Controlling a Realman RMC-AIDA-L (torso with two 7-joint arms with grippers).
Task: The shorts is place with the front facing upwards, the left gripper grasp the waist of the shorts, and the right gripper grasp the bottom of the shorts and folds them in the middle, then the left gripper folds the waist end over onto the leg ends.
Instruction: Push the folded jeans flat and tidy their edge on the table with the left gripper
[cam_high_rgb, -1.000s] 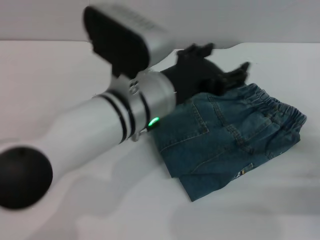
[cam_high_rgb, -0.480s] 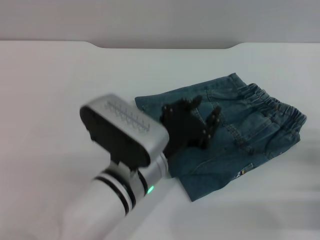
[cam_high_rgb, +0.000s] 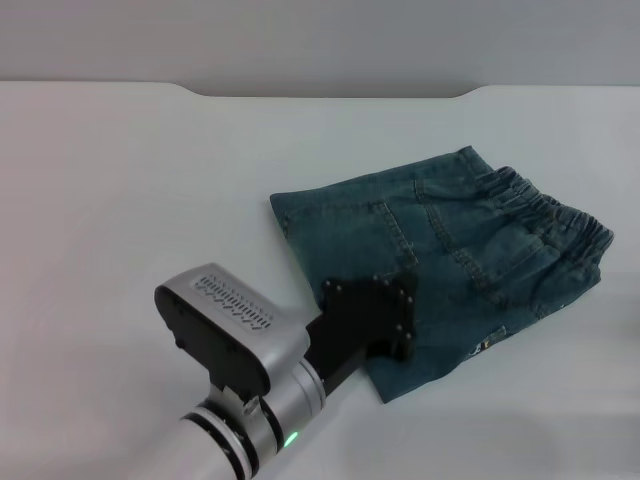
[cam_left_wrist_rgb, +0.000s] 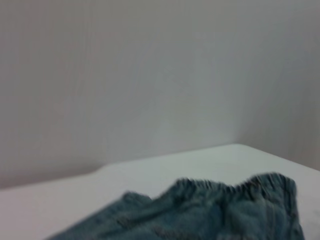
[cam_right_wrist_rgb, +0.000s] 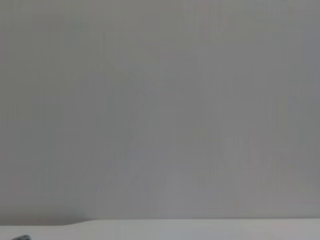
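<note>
The blue denim shorts (cam_high_rgb: 450, 260) lie folded on the white table (cam_high_rgb: 130, 200), right of centre, with the elastic waistband (cam_high_rgb: 555, 215) along their far right side. My left gripper (cam_high_rgb: 375, 318), black on a silver wrist, hangs over the near left edge of the shorts and holds nothing that shows. The left wrist view looks low across the table at the shorts (cam_left_wrist_rgb: 215, 212), with the gathered waistband (cam_left_wrist_rgb: 235, 187) on top. My right gripper is out of view; the right wrist view shows a grey wall and a strip of the white table.
The table's far edge (cam_high_rgb: 330, 92) meets a grey wall. My left arm (cam_high_rgb: 240, 400) crosses the near left part of the table.
My left arm has drawn back from the far side of the shorts to their near left edge. The folded shorts have stayed where they were.
</note>
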